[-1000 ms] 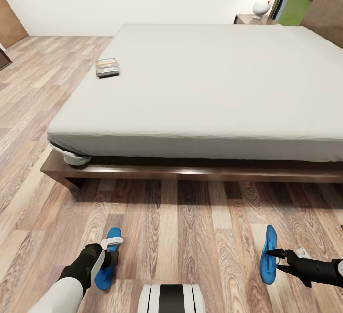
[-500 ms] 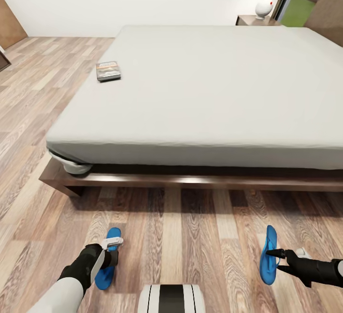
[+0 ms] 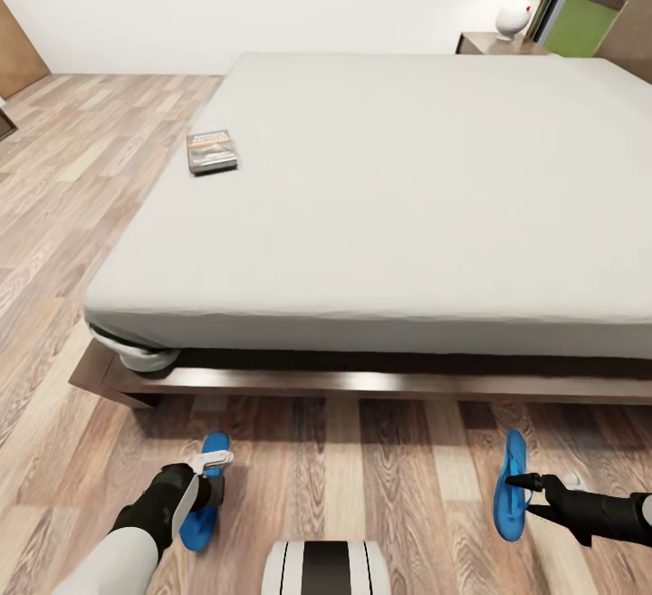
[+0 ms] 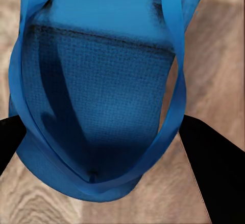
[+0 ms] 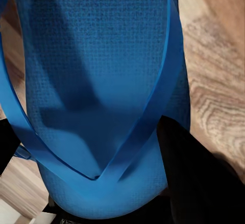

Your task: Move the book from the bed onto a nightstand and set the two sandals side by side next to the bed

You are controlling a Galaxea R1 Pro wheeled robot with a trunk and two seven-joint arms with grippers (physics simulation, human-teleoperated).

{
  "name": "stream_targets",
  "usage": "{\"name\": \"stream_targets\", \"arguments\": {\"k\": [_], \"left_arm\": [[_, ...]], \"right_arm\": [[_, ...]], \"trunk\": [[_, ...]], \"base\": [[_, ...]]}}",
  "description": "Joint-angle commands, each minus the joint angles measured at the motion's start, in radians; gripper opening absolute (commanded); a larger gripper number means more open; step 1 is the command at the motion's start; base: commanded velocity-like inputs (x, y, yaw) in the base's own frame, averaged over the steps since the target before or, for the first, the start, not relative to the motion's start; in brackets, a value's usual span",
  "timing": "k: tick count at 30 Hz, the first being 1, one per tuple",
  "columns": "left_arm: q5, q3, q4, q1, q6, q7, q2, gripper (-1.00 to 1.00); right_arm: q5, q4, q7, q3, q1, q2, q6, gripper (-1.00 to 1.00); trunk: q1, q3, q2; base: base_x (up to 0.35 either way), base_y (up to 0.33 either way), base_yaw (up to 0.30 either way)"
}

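Nothing is finished yet, I'd judge: the book (image 3: 212,150) lies on the bed (image 3: 380,206) near its left edge, and the two sandals are well apart, each carried just above the floor (image 3: 362,477) at the near side of the bed. The left gripper (image 3: 211,466), arm low and bent, has its jaws clenched on the left sandal (image 3: 201,509). The right gripper (image 3: 523,484), arm reaching in level from the side, grips the right sandal (image 3: 510,486) on edge; a nightstand (image 3: 498,43) waits far right.

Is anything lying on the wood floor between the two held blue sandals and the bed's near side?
Nothing visible: bare wood-plank floor separates left blue sandal and right blue sandal from the dark-framed bed.
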Motion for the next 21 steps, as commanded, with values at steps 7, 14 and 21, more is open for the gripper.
{"name": "stream_targets", "arguments": {"k": [7, 14, 21], "left_arm": [[-0.008, 0.007, -0.002, 0.000, 0.004, -0.003, -0.001, -1.00], [-0.009, 0.007, -0.007, 0.000, -0.078, -0.001, 0.000, -1.00], [-0.010, 0.007, -0.004, 0.000, -0.116, 0.001, -0.001, -1.00]], "right_arm": [[0.004, 0.000, 0.004, -0.003, -0.001, 0.000, 0.005, -1.00], [0.004, 0.000, 0.004, -0.003, -0.001, 0.000, 0.005, -1.00], [0.004, 0.000, 0.004, -0.003, 0.000, 0.000, 0.005, -1.00]], "trunk": [[0.000, -0.001, 0.000], [0.000, -0.001, 0.000], [0.000, -0.001, 0.000]], "base": [[0.072, 0.022, 0.000], [0.003, 0.001, 0.000], [0.000, 0.000, 0.000]]}}
